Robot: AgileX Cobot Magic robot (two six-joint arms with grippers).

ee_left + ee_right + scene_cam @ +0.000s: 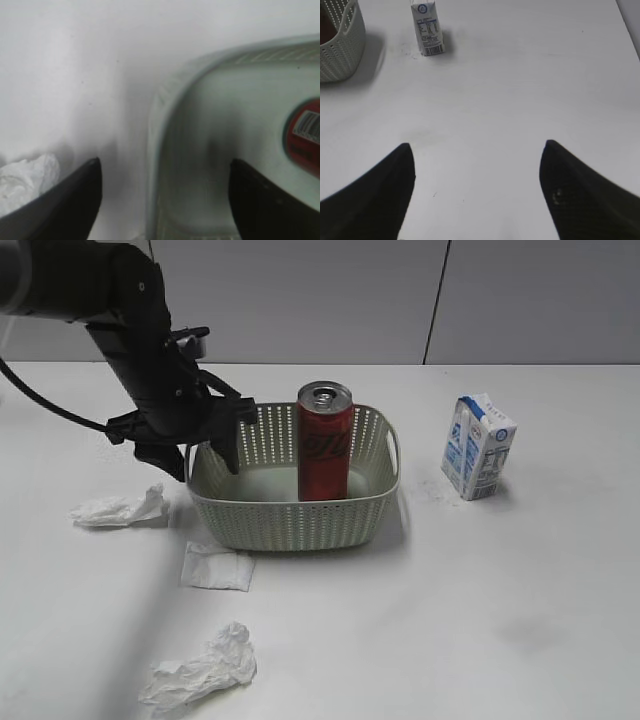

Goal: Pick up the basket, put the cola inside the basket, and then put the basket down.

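Note:
The pale sage-green basket point(300, 515) stands on the white table. The red cola can point(324, 445) stands upright inside it. My left gripper point(205, 450) is open and straddles the basket's left wall, one finger outside, one inside. In the left wrist view the basket's rim point(160, 125) runs between the spread fingers point(162, 172), and the cola point(305, 135) shows at the right edge. My right gripper point(477, 150) is open and empty over bare table, far from the basket point(337, 45); it is out of the exterior view.
A blue-and-white carton point(478, 447) stands right of the basket and also shows in the right wrist view point(427, 27). Crumpled tissues lie at the left point(120, 508), in front of the basket point(217, 567) and near the front edge point(200, 670).

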